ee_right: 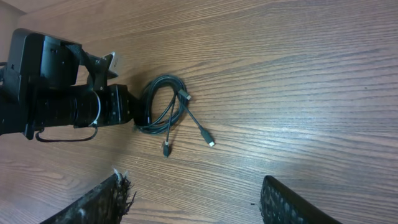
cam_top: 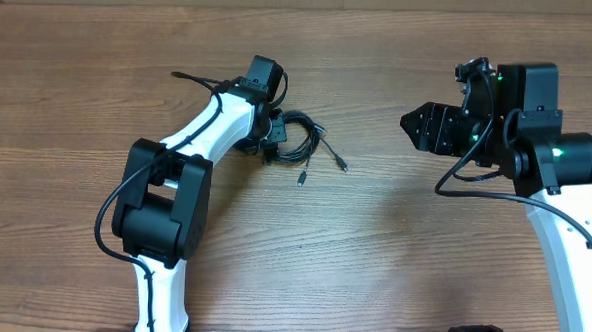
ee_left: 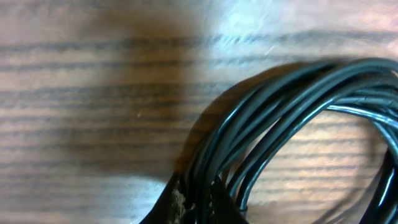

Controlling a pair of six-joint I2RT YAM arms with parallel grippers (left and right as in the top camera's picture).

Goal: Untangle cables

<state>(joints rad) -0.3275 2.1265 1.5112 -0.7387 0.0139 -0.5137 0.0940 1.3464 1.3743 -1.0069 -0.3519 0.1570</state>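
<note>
The cables (cam_top: 302,138) lie as a coiled bundle of thin black cords on the wooden table, with plug ends trailing right and down. My left gripper (cam_top: 269,143) is at the bundle's left edge, shut on the cords. In the left wrist view the cables (ee_left: 280,124) run in glossy loops down into the fingers (ee_left: 202,205). The right wrist view shows the cables (ee_right: 165,109) next to the left gripper (ee_right: 130,112). My right gripper (cam_top: 410,124) is open and empty, well to the right of the bundle; its fingers (ee_right: 196,202) frame bare wood.
The wooden table (cam_top: 372,249) spans the whole view. The left arm (cam_top: 192,141) reaches from the bottom left up to the bundle. The right arm (cam_top: 565,198) stands at the right edge. A thick arm cable (cam_top: 195,79) loops behind the left wrist.
</note>
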